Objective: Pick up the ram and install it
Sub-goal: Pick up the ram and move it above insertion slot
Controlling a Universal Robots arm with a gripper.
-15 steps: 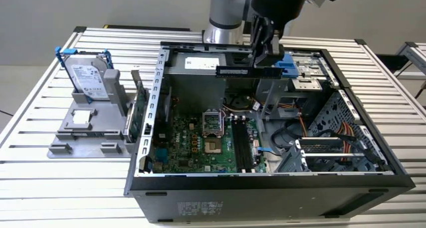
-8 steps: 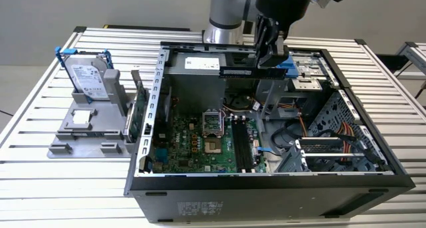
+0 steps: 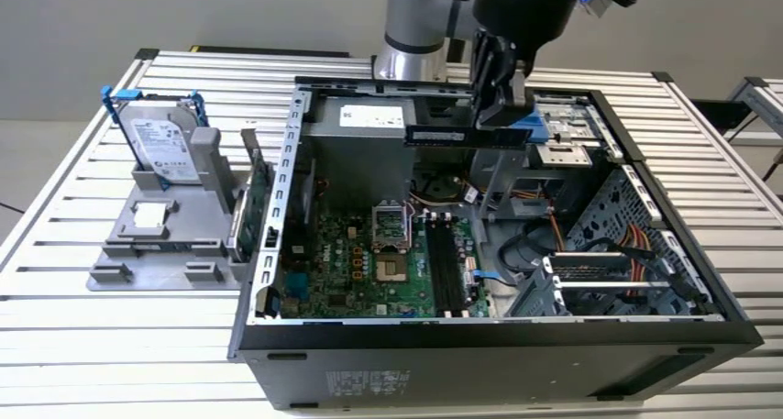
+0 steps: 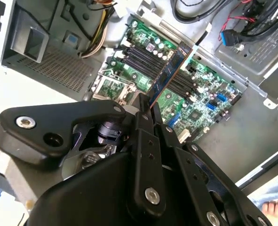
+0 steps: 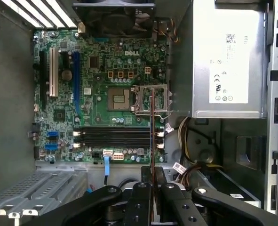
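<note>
— How far along is it?

— Going by the exterior view, the pick-up is done and the install is not. The gripper [image 3: 501, 116] has its jaws clamped on the ram [image 3: 465, 136]. It holds the ram level in the air over the open computer case [image 3: 490, 332], up by the power supply [image 3: 367, 116]. The memory slots [image 3: 446, 270] lie well below it, bare.

— Anything else on the table?

— A hard drive [image 3: 159, 139] stands in the grey fixture [image 3: 123, 272] at the exterior view's left. A green expansion card [image 3: 259, 213] stands between that and the case. Both are well apart from the ram, so I'd say they are no bother.

— And the second wrist view?

— The ram [image 4: 171, 66] juts out from the gripper [image 4: 147, 106] towards the motherboard [image 4: 204, 75]. It looks to run across the slots rather than along them.

— The first wrist view?

— Much the same. The ram [image 5: 151, 122] shows edge-on as a thin line. It crosses one end of the slots, beside the processor socket [image 5: 150, 100]. To my eye, seating it calls for about a quarter turn to line it up with a slot, then a straight, square push down. The wires [image 5: 183, 136] bunched just beside that end of the slots are what I'd watch, as the fingers could snag them
</note>
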